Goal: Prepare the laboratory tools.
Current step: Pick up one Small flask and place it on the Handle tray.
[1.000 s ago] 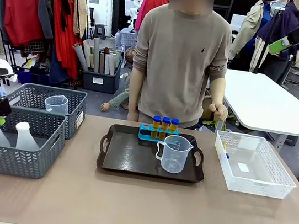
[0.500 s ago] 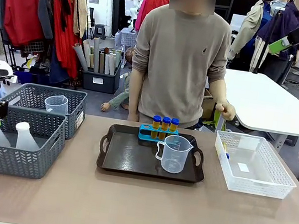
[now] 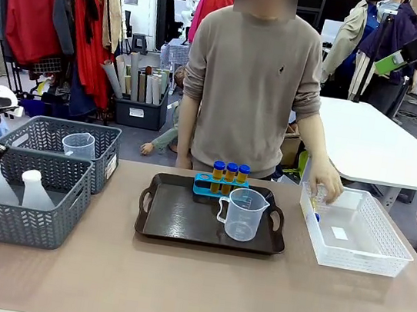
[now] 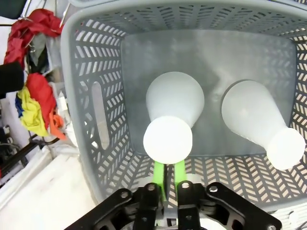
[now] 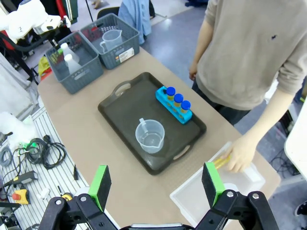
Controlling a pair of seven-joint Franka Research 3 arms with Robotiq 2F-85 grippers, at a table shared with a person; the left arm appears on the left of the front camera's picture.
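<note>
Left wrist view – end effector above a flask in the grey basket

The left end effector (image 4: 167, 166) points down into the near grey mesh basket (image 4: 91, 96), its green pads drawn almost together with nothing between them. The round white top of one translucent white conical flask (image 4: 175, 103) sits just past the fingertips, nearly in line with them; whether they touch cannot be told. A second flask (image 4: 256, 120) stands beside the first in the same basket, apart from the pads. Both are milky, wide at the base and narrow at the neck.

From the front, a clear measuring beaker (image 3: 245, 215) with handle and spout stands upright on the black tray (image 3: 177, 214) in the middle of the tabletop (image 3: 190, 285), and the blue tube rack (image 3: 220, 185) at the tray's far edge holds three amber tubes with blue caps (image 3: 230, 171). Another clear beaker (image 3: 78, 144) stands in the farther grey basket (image 3: 103, 158).

The right end effector (image 5: 157, 179) hangs high above the tabletop – fingers spread wide, holding nothing, well apart from the tools. The person's hand (image 3: 326, 190) reaches into the white basket (image 3: 380, 262)
</note>
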